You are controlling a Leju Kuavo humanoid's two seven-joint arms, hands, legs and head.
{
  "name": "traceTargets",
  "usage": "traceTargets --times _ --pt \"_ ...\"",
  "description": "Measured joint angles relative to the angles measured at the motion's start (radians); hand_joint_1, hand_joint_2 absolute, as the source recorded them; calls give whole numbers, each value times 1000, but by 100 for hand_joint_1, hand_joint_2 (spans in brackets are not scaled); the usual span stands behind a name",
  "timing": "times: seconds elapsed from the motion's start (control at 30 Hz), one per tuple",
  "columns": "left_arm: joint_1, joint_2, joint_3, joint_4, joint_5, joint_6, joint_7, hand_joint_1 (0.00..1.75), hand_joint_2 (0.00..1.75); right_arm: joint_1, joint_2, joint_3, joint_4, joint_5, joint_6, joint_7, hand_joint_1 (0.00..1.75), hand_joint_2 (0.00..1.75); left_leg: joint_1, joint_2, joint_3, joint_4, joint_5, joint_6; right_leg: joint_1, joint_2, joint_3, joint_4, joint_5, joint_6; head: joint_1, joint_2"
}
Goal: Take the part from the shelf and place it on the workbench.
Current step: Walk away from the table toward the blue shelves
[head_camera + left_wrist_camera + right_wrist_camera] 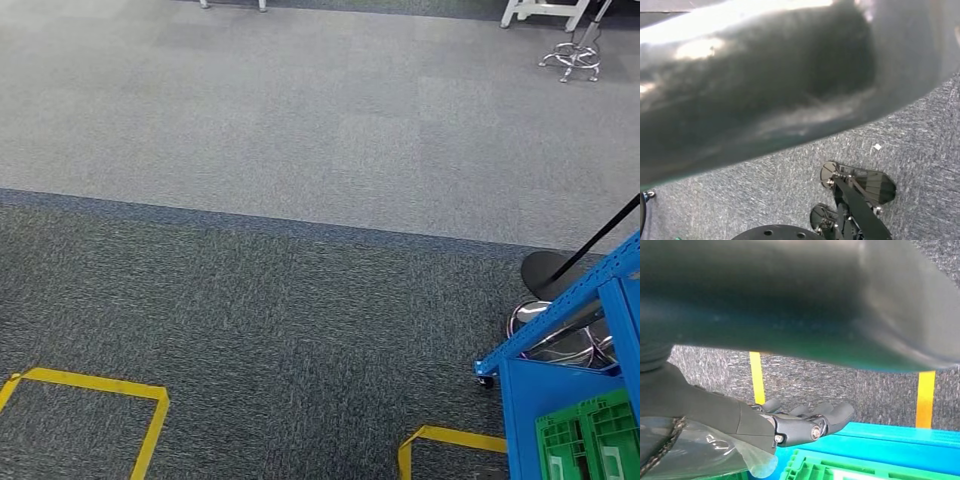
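A blue shelf cart (558,400) stands at the right edge of the head view. Behind it stands the chrome base of a stool, and a green crate (589,440) sits lower down. In the right wrist view my right hand (802,422) hangs with its fingers stretched out and nothing in them, close beside the blue shelf (904,445) and the green crate (821,470). A blurred grey surface lies close across both wrist cameras, and I cannot tell what it is.
Grey carpet spreads ahead, with yellow tape squares (98,385) on the floor in front of me. A black round base with a slanted pole (547,272) stands just behind the cart. A chrome stool base (571,58) and white table legs are far off at the back right.
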Motion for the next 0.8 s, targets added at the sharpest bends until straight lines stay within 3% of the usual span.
traceTargets --times 0.3,0.67,0.8 --pt "0 0 0 0 0 0 0 0 0 0 0 -2 0 0 0 0 0 0 -1 0 4 1 -4 6 -1 0 -2 -5 0 10 0 0" --pt "0 0 0 0 -2 1 -3 0 0 0 0 -4 0 -1 24 0 0 0 3 0 4 1 -3 6 2 0 6 -4 0 10 -1 0" --pt "-1 1 0 -2 -6 1 -6 0 0 0 1 -11 0 -5 42 4 0 0 0 2 11 -9 -1 22 -2 1 4 -12 2 23 -1 0"
